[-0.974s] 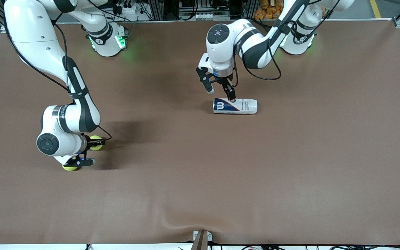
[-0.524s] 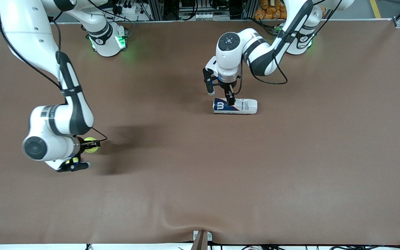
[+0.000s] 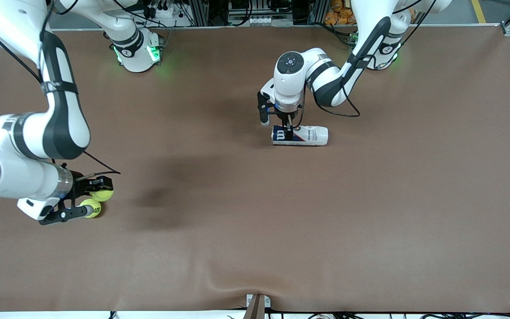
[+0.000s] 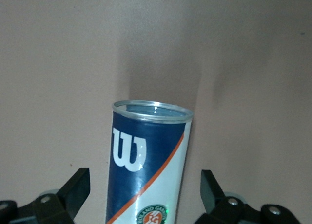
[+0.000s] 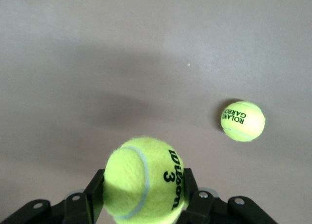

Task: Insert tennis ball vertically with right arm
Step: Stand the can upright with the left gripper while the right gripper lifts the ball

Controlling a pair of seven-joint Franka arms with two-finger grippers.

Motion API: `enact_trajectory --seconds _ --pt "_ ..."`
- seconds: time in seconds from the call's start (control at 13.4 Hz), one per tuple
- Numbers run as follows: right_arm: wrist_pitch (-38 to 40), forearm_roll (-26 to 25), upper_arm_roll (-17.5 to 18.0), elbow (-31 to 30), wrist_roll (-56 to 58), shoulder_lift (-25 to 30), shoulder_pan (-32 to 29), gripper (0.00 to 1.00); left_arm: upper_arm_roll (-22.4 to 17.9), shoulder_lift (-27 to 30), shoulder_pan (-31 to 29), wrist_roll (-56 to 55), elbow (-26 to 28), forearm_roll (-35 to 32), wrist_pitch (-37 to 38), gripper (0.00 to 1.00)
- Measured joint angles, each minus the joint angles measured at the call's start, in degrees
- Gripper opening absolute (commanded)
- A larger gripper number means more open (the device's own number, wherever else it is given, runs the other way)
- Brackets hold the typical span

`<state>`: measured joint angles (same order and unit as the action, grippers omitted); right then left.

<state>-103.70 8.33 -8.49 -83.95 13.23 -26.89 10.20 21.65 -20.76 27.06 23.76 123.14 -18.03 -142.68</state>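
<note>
While the right tool (image 3: 75, 201) is lifting its clamped fuzzy yellow-green tennis ball (image 5: 144, 179) off the brown bench (image 3: 370, 212), a second ball (image 5: 243, 121) is lying near it. Wide-open left tool (image 3: 275, 123) has been dropping astride the lying blue-white tube (image 4: 146, 160); only its wrist view shows the open rim.

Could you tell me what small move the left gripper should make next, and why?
Probably close the left gripper on the can: its open fingers straddle the lying can, which must stand upright before the right gripper can drop in its tennis ball.
</note>
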Motion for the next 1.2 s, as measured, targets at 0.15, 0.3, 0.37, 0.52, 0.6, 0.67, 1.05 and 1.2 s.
enact_trajectory --seconds 0.15,0.3,0.37,0.52,0.6,0.67,1.05,1.2 --pt "0.45 0.65 0.25 0.39 1.23 2.4 0.08 0.18 -0.01 -0.02 -0.7 1.33 -0.18 0.0 -0.01 1.0" --pt "0.5 0.79 0.52 0.89 2.28 4.13 0.14 0.18 0.01 -0.05 -0.77 1.61 -0.19 0.0 -0.08 1.0" --pt "0.57 0.93 0.84 1.22 3.1 4.52 0.18 0.18 0.03 -0.11 -0.77 1.63 -0.18 0.0 -0.46 1.0" --pt "0.89 1.19 1.55 1.76 4.0 4.81 0.39 0.18 0.03 -0.51 -0.77 1.67 -0.17 0.0 -1.61 1.0" --pt "1.3 1.21 1.66 1.87 4.32 4.94 0.45 0.19 0.03 -0.78 -0.77 1.71 -0.14 0.0 -2.13 1.0" --pt "1.71 1.21 1.63 1.88 4.87 5.04 0.38 0.19 0.03 -1.08 -0.77 1.79 -0.11 0.0 -2.56 1.0" --pt "2.13 1.27 1.54 1.88 6.2 5.1 0.03 0.19 0.03 -2.48 -0.77 1.96 -0.09 0.0 -3.57 1.0" --pt "2.56 1.31 1.55 1.88 6.21 5.1 0.03 0.19 0.03 -2.84 -0.77 1.97 -0.07 0.0 -3.58 1.0"
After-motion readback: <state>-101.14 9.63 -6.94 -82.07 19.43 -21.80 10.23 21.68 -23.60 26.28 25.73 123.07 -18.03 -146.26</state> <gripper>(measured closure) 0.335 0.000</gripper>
